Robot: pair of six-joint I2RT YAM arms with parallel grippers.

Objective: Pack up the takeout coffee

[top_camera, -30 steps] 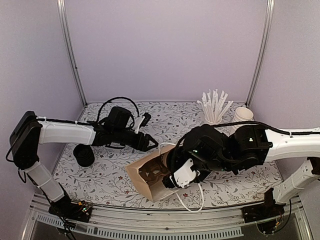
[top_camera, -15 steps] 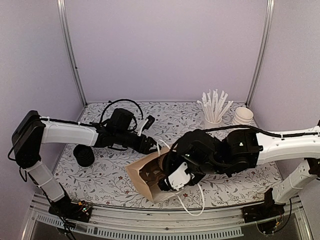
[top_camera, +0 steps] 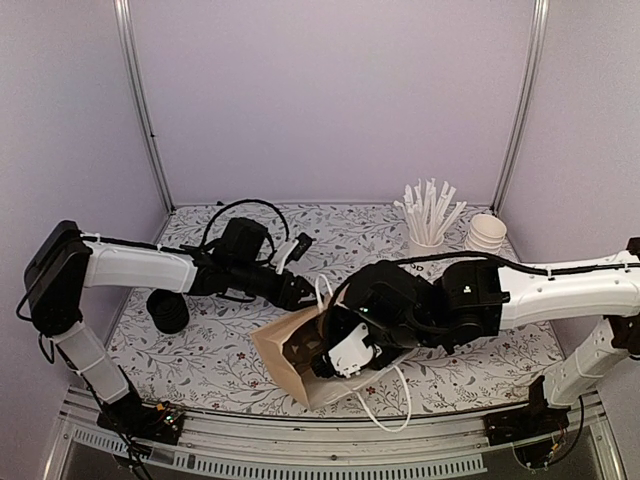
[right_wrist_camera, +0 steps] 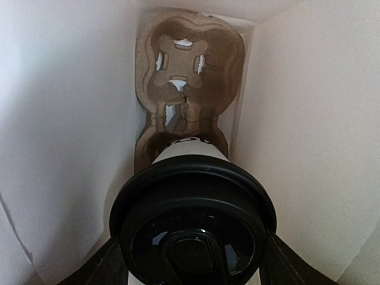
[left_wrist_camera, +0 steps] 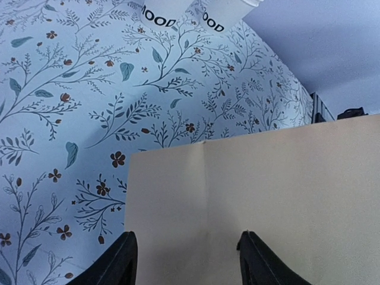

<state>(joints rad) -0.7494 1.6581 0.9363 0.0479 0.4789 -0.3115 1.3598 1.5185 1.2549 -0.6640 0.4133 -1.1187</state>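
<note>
One lidded cup [right_wrist_camera: 193, 219], pinched by right end effector [right_wrist_camera: 193, 264], faces a carrier [right_wrist_camera: 190, 77] inside the bag [right_wrist_camera: 303, 119]; left end effector [left_wrist_camera: 187, 261] spread.

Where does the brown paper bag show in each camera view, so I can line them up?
Top external: the paper bag sits front centre, mouth open.
Left wrist: its tan outer panel fills the lower right.
Right wrist: seen from inside; its walls frame the lidded cup.
Shared landmark: the cardboard cup carrier inside it, also in the right wrist view.
</note>
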